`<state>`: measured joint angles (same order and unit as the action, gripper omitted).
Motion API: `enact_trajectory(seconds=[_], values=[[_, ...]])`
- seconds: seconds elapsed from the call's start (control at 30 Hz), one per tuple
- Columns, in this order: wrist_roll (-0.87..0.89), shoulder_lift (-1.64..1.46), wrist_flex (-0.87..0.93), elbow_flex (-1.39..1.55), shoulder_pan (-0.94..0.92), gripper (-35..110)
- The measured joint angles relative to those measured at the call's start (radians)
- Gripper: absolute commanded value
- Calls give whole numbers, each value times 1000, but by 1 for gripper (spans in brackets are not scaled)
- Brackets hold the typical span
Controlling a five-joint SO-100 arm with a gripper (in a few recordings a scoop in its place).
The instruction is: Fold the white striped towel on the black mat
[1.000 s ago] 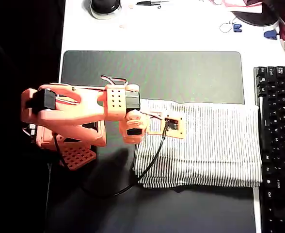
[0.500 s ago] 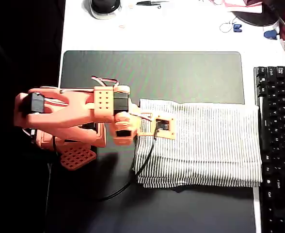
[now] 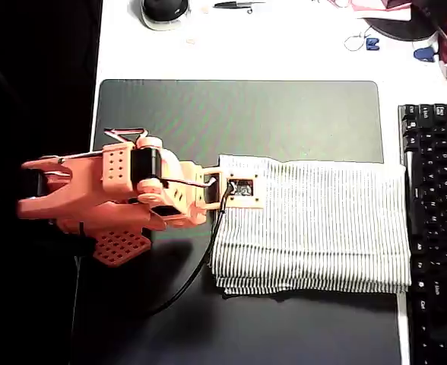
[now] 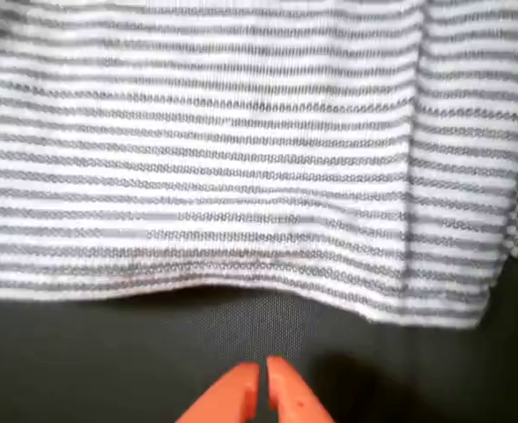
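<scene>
While the white striped towel [image 3: 315, 224] lies folded on the right half of the black mat [image 3: 239, 118], reaching its right edge beside the keyboard [image 3: 435, 228], your orange fingers [image 4: 261, 394] sit pressed together, gripping nothing. You see them over bare mat, just off the towel's hem.

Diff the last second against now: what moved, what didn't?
The orange two-finger gripper drew back leftward in the overhead view, off the folded white pinstriped cloth towel; its tips, nearly closed and holding nothing, now hang over the flat matte black mat beside the towel's edge. Towel, mat and black keyboard stayed put.
</scene>
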<state>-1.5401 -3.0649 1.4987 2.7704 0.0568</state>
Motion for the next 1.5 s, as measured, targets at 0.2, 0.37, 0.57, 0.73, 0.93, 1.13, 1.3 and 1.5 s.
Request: enact_trajectory(seconds=[0.2,0.37,0.57,0.73,0.93,1.13,1.3,1.5], values=[[0,-127,-21,67,0,0],[-21,-225,-49,124,-5,0],[-32,-258,-156,239,-3,0],[-29,-259,-334,322,-6,0],[-31,-259,-272,327,-15,0],[-3,-264,-204,327,-20,0],[15,-264,-199,327,-20,0],[15,-264,-199,327,-20,0]])
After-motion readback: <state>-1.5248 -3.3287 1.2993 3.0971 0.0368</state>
